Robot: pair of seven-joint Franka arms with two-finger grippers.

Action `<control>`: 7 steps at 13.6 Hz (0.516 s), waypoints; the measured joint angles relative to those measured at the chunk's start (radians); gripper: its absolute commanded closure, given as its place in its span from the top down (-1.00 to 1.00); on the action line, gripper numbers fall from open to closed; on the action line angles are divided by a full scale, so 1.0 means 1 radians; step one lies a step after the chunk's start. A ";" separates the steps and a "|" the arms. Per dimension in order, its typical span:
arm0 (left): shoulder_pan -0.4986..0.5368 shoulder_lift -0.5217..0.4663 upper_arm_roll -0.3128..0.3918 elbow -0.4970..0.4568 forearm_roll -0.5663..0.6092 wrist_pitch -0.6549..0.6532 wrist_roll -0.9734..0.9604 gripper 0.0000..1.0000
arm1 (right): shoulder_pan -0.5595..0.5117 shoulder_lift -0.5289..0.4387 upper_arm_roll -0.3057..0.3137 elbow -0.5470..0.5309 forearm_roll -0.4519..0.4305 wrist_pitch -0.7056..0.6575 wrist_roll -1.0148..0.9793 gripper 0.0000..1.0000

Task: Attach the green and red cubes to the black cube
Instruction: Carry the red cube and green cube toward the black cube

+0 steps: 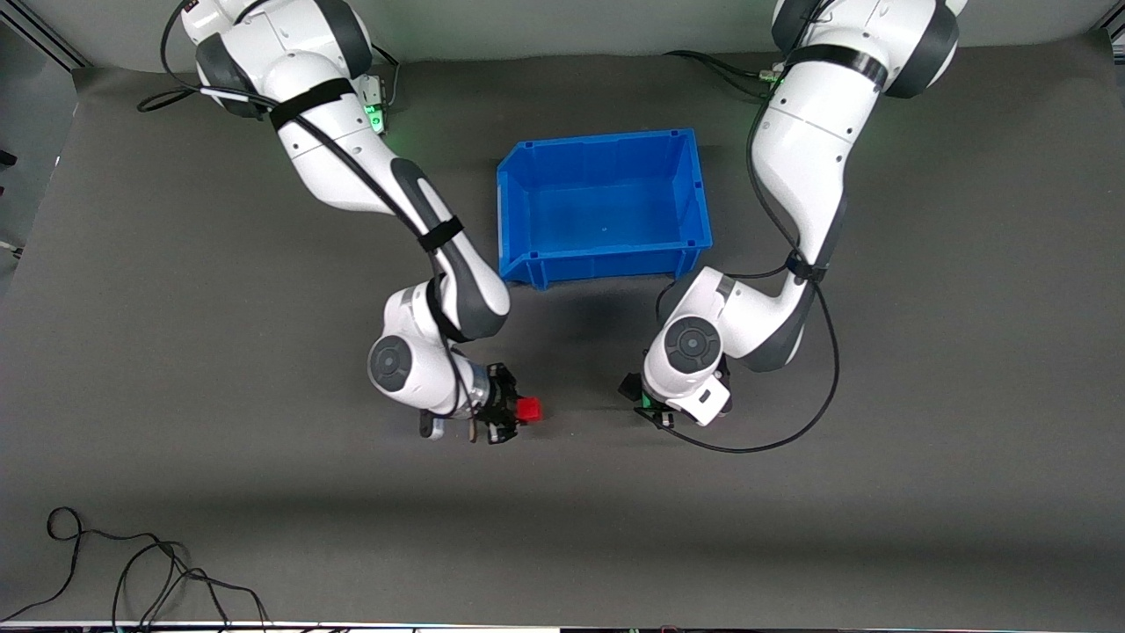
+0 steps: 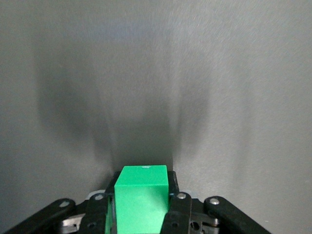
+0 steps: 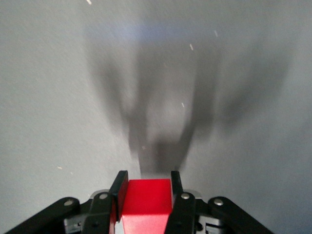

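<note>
The right end effector [image 1: 518, 411] is clamped on the red cube [image 1: 529, 409], held over the tabletop [image 1: 176, 352] with a free face pointing toward the other arm, likely for mating; the left end effector [image 2: 142, 207] likewise grips the green cube [image 2: 141, 200]; a dark block [image 1: 627, 386] beside it may be the black cube; farther off stands the blue bin [image 1: 518, 211].

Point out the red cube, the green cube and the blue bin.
red cube [image 3: 145, 197]: right wrist view, its top face.
green cube [image 2: 141, 197]: left wrist view, its front face.
blue bin [image 1: 606, 260]: front view, its near wall.
</note>
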 measured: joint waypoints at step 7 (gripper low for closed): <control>-0.017 0.011 -0.014 0.016 0.000 -0.001 -0.018 -1.00 | 0.063 0.002 0.000 0.018 0.000 0.000 0.088 -1.00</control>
